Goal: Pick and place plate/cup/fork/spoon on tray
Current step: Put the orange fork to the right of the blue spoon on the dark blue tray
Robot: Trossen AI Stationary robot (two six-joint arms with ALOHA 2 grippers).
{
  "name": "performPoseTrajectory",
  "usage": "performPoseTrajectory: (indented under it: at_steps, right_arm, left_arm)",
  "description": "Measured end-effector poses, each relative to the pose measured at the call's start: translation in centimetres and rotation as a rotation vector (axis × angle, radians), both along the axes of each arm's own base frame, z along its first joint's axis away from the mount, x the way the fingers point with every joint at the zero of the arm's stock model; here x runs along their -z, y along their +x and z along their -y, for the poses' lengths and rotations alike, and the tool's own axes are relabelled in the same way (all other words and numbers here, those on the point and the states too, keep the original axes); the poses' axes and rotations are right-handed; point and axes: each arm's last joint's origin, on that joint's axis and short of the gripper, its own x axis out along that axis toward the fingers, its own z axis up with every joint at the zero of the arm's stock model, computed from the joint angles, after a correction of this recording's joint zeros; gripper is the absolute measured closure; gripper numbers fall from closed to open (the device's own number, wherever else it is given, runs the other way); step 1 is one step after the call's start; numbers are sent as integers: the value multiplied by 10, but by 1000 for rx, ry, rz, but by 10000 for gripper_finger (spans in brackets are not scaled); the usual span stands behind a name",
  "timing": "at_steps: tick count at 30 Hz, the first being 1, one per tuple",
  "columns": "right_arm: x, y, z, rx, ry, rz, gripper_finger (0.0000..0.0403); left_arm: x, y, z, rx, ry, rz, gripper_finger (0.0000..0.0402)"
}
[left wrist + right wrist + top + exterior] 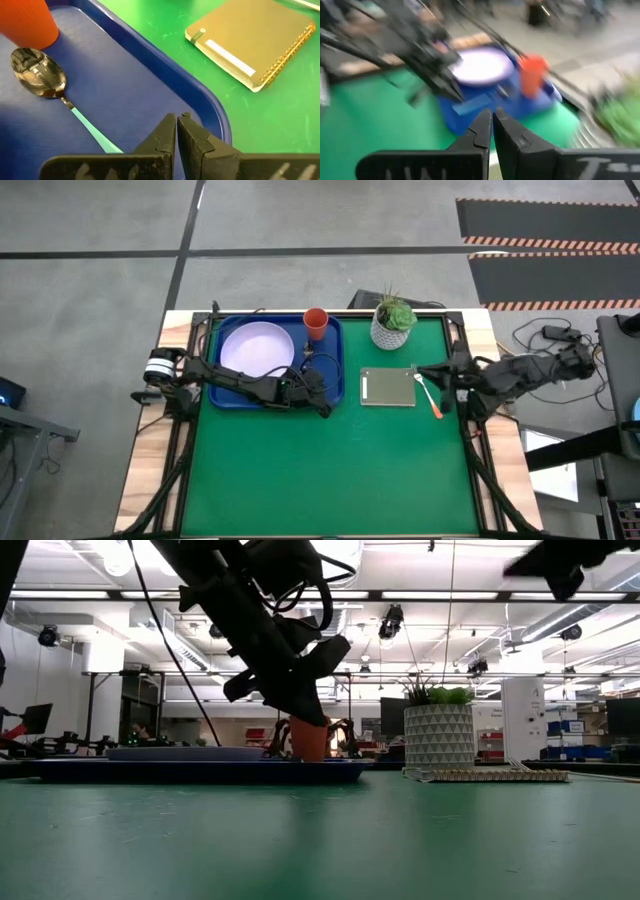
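The pale lavender-white round plate (257,348), the small orange-red cup (316,323) and the spoon with a light blue handle and dark metallic bowl (47,85) are lying inside the large blue rectangular plastic tray (334,385). The orange-handled fork (430,396) is lying on the green table (330,470), just beside the grey-green spiral-bound pad (388,387) at its 3 o'clock edge.

Judged step: the spoon is placed; the fork is the remaining item.

- The left gripper (177,131) is hovering over the tray's 4 o'clock corner, fingers together, holding nothing.
- The right gripper (493,125) is moving high over the table by the fork, at its 3 o'clock, fingers together and empty.

Next move, as a judgement: the right gripper is needing to open, descend astride the slim handle and lift it toward the tray.

View differences:
- The left wrist view is showing the spoon, bowl beside the cup; the high view is not resolving it.
- The low view is showing the cup standing upright beside the white potted plant (438,730).
- Only the high view is showing the fork's orange handle.
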Motion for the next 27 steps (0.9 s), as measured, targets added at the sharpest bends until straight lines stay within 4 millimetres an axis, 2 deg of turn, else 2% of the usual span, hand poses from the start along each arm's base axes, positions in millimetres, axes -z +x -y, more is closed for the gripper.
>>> performPoseTrajectory:
  at_steps: [4,9,23,27]
  right_arm:
    - [18,15,-3,171,50,-282,394]
    - [37,11,-2,359,133,-497,394]
    - [61,12,-3,578,320,-507,394]
    - [70,15,-4,596,401,-583,394]
  left_arm:
    - [0,0,0,20,19,-15,402]
    - [0,0,0,20,19,-13,402]
    - [-2,2,0,28,21,-9,402]
    - [-7,1,0,46,36,-8,402]
